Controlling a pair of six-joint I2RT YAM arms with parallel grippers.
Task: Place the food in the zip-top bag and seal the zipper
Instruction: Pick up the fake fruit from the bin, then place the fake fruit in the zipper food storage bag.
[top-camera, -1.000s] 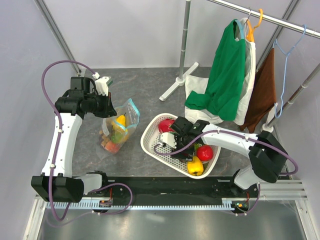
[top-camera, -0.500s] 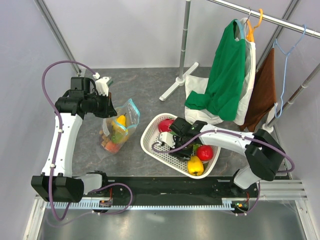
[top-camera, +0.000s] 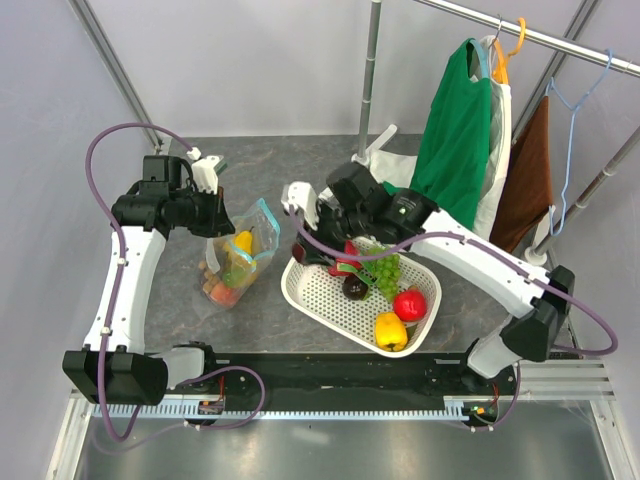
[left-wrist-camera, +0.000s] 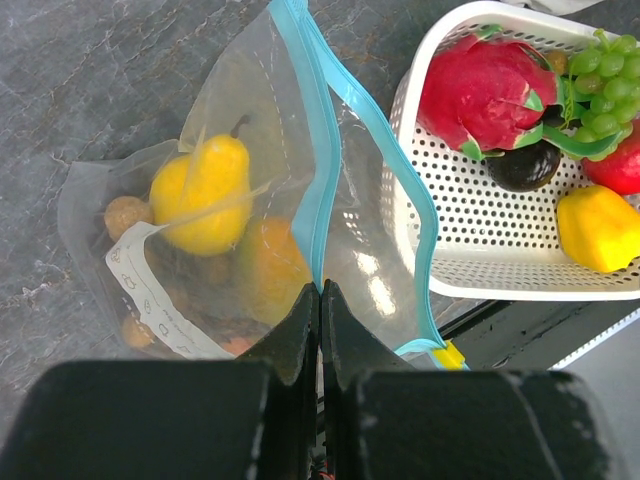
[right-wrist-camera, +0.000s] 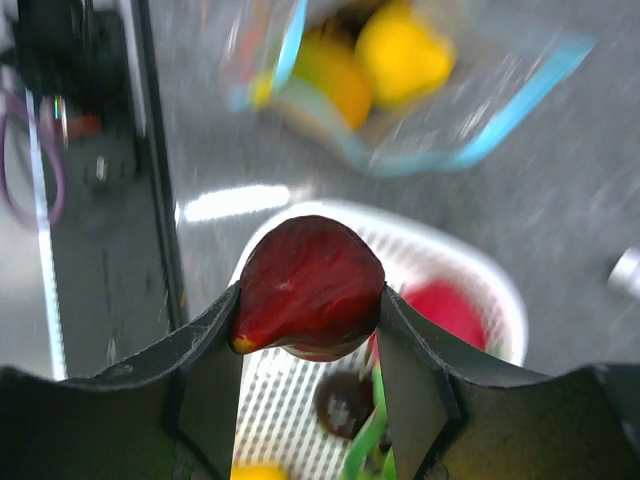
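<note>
- left gripper (left-wrist-camera: 320, 300): jaws pressed flat together, pinching the zipper (left-wrist-camera: 316, 190) on the near lip of the zip-top bag (left-wrist-camera: 200, 120)
- bag mouth is open: the far lip's teal strip bows away to the right of the left fingers, the two strips well apart ahead of the pinch
- yellow slider tab (left-wrist-camera: 448, 355) sits at the near end of the far strip, just right of the fingers
- bag body lies ahead and left of the left gripper on the grey table (left-wrist-camera: 100, 60)
- food already in the bag: yellow pear (left-wrist-camera: 205, 190), orange fruit (left-wrist-camera: 265, 265), small brown berries (left-wrist-camera: 125, 212)
- white basket (left-wrist-camera: 470, 250) is ahead-right of the left gripper, close beside the bag's far lip; can't tell if they touch
- in the basket: dragon fruit (left-wrist-camera: 485, 90), green grapes (left-wrist-camera: 600, 65), dark round fruit (left-wrist-camera: 525, 165), yellow pepper (left-wrist-camera: 598, 225), red fruit (left-wrist-camera: 615, 170)
- right gripper (right-wrist-camera: 310, 305): jaws about half closed, one finger on each side of a dark red fruit (right-wrist-camera: 308, 280), fruit gripped between them
- right gripper is in the air, basket directly below its fingers
- right wrist view is blurred; the bag shows ahead of the fingers, beyond the basket rim
</note>
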